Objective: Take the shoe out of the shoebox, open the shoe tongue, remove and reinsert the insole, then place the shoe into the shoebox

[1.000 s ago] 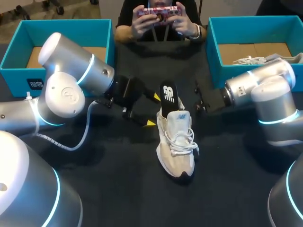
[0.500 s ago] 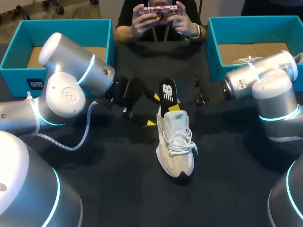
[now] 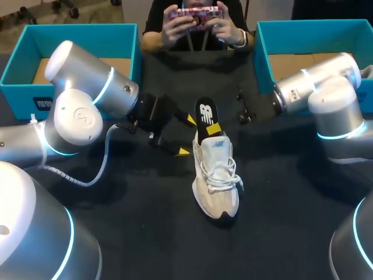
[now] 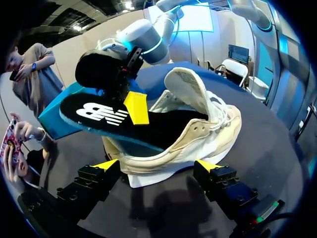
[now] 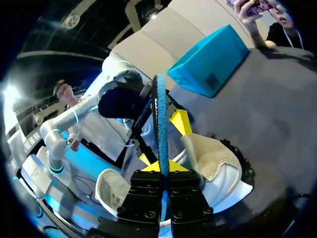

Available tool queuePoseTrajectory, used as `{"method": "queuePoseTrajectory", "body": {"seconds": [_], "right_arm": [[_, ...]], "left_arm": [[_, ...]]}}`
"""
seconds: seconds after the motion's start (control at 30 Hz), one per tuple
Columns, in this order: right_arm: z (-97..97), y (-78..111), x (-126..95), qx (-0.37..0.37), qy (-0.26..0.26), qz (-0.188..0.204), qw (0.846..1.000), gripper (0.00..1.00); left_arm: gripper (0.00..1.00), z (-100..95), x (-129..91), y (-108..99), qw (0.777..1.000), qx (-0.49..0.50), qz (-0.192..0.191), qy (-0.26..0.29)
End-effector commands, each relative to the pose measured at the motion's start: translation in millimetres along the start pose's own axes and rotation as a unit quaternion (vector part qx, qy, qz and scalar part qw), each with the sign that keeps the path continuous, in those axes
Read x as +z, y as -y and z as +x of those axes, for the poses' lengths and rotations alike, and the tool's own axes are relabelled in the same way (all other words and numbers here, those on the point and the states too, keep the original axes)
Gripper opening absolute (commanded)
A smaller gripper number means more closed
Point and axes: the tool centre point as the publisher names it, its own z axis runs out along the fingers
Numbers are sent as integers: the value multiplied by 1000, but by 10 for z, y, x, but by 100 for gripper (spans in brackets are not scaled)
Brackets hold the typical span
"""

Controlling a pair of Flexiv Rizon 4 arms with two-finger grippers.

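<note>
At mid-table, right gripper [image 3: 213, 128] clamps the black, blue-edged insole [image 3: 205, 114] protruding from the cream laced sneaker [image 3: 217, 181]; left gripper [image 3: 186, 136] gapes wide beside it.

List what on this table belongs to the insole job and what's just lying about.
Job: shoe; insole, gripped by right gripper; left gripper, open beside shoe; one shoebox.
Lying about: either left shoebox or right shoebox; cannot tell which is spare.
</note>
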Motion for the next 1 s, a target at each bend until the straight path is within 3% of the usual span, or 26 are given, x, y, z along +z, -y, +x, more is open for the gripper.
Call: {"method": "queuePoseTrajectory", "body": {"seconds": [0.03,0.2,0.5,0.8,1.0], "right_arm": [[-58,36,9,12,-17,8,1000,0],[-6,149,23,48,-19,30,998,0],[107,396,123,95,-18,31,995,0],[147,430,129,102,-3,28,994,0],[135,290,77,81,12,33,996,25]], "left_arm": [[100,23,8,-3,1000,0,1,1],[100,28,20,0,1000,0,3,1],[100,30,29,-1,1000,1,3,-2],[100,34,32,-21,1000,2,3,-5],[100,36,37,-22,1000,3,5,-5]]}}
